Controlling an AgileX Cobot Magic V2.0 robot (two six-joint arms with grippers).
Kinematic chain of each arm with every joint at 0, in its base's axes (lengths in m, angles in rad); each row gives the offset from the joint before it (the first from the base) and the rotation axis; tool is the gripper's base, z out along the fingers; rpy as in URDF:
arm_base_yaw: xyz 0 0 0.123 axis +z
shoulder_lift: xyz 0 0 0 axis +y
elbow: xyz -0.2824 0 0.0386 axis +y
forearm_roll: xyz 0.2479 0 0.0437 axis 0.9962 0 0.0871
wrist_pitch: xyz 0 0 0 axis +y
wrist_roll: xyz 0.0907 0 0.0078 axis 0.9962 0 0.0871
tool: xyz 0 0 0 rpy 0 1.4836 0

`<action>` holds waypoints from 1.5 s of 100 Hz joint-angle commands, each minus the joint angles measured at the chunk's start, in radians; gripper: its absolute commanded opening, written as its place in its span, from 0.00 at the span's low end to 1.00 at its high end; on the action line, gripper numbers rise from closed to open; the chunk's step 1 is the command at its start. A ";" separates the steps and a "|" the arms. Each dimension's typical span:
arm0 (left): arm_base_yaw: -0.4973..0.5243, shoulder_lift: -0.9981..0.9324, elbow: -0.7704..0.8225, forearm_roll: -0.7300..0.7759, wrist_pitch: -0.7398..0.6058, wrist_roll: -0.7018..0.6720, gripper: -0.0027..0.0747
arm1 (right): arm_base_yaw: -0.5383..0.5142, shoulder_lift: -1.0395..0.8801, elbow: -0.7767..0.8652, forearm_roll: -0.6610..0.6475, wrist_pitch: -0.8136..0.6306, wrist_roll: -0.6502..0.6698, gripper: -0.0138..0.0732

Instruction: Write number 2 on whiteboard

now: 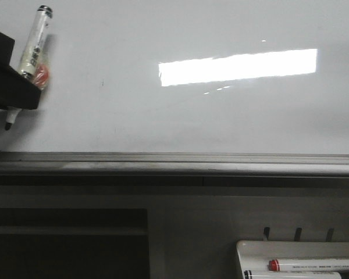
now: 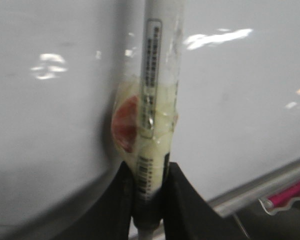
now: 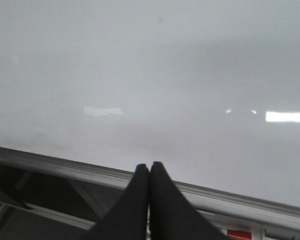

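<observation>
I am holding the white-barrelled marker with black cap end and yellowish tape wrap point(image 1: 34, 49) in the left claw point(image 2: 149, 192), whose black fingers point(image 2: 182, 200) are clamped on the taped lower barrel; the dark tip is pointing down at the far left of the large glossy white whiteboard point(image 1: 163, 122). I am judging the step in hand as the approach before the first stroke: no number 2 is showing anywhere on the board, only a tiny dark speck and a bright rectangular light reflection point(image 1: 238, 67). I cannot tell from these views whether the tip is touching the board. The next move calls for carrying the tip toward open board area, pressing it lightly, then tracing the curved top. The right claw point(image 3: 149, 172) is idling with its fingers pressed together on nothing, just above the grey metal bottom rail point(image 1: 174, 164). Spare markers are lying in the small white tray point(image 1: 250, 250) below on the right.
</observation>
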 commanded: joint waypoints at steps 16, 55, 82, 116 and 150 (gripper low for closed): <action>-0.010 -0.084 -0.036 0.080 0.257 0.213 0.01 | 0.244 0.086 -0.102 0.010 -0.056 -0.111 0.09; -0.010 -0.084 -0.036 0.167 0.499 0.524 0.01 | 0.708 0.432 -0.232 -0.026 -0.232 -0.241 0.63; -0.014 -0.084 -0.036 0.221 0.525 0.581 0.01 | 0.709 0.588 -0.331 -0.026 -0.290 -0.241 0.63; -0.020 -0.084 -0.036 0.228 0.521 0.601 0.01 | 0.709 0.692 -0.402 -0.026 -0.320 -0.243 0.55; -0.020 -0.084 -0.038 0.140 0.505 0.598 0.01 | 0.709 0.711 -0.402 -0.026 -0.263 -0.240 0.08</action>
